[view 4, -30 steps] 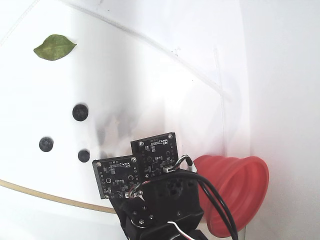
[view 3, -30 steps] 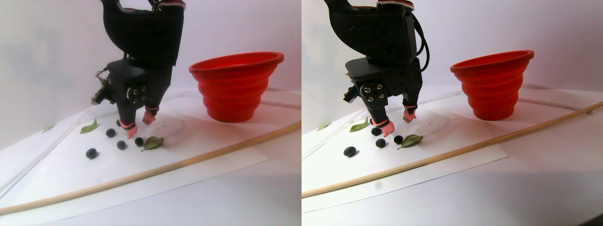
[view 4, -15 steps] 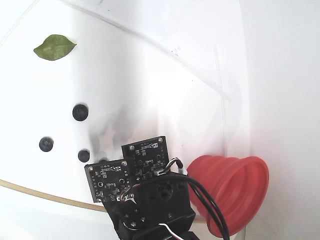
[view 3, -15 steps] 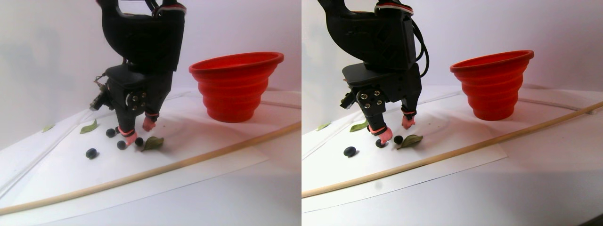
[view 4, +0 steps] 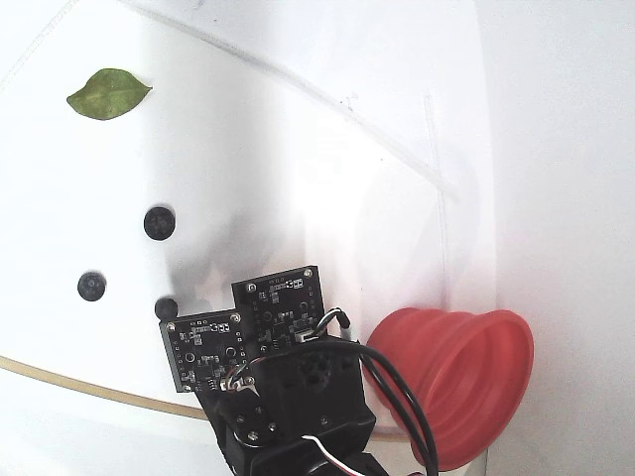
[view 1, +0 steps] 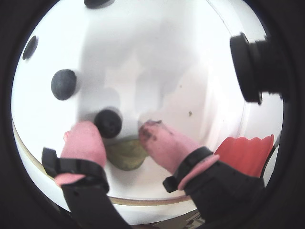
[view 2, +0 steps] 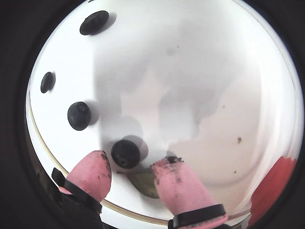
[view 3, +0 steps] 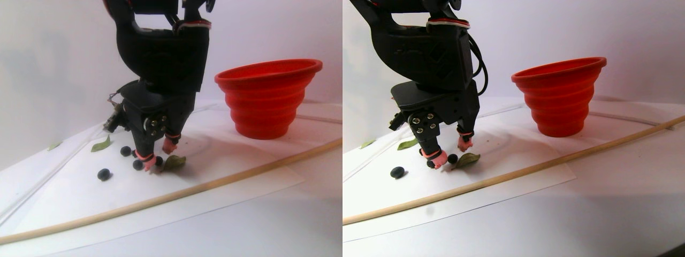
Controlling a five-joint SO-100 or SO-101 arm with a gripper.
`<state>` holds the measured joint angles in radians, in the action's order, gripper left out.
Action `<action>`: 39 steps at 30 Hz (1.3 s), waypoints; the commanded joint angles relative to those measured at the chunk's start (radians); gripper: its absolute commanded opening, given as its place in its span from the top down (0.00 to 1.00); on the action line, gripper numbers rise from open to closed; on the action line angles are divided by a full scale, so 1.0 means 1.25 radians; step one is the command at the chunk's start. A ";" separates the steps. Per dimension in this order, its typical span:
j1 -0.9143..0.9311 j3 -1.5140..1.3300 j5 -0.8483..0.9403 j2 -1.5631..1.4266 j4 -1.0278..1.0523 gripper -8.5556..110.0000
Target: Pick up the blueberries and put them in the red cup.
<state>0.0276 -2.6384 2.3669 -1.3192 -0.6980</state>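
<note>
Over the last second the black arm has sunk toward the white worktop (view 3: 225, 198), and its pink-tipped fingers (view 1: 86, 140) now reach the surface. They stand apart around one small round dark berry (view 1: 108, 123), which a second ago lay clear in front of them. In the fixed view the arm's circuit boards (view 4: 243, 332) have slid left, half covering a berry (view 4: 166, 307).

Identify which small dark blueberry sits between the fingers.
The small dark blueberry lying against the green leaf, between the pink fingers; the others lie farther away.
</note>
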 commanded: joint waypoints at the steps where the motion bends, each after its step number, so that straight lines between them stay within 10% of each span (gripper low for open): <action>1: -0.033 0.011 -0.010 0.005 -0.018 0.78; 39: -0.029 0.045 -0.015 0.077 -0.060 0.84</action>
<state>0.0000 -2.5894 2.3455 -1.2134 -0.7563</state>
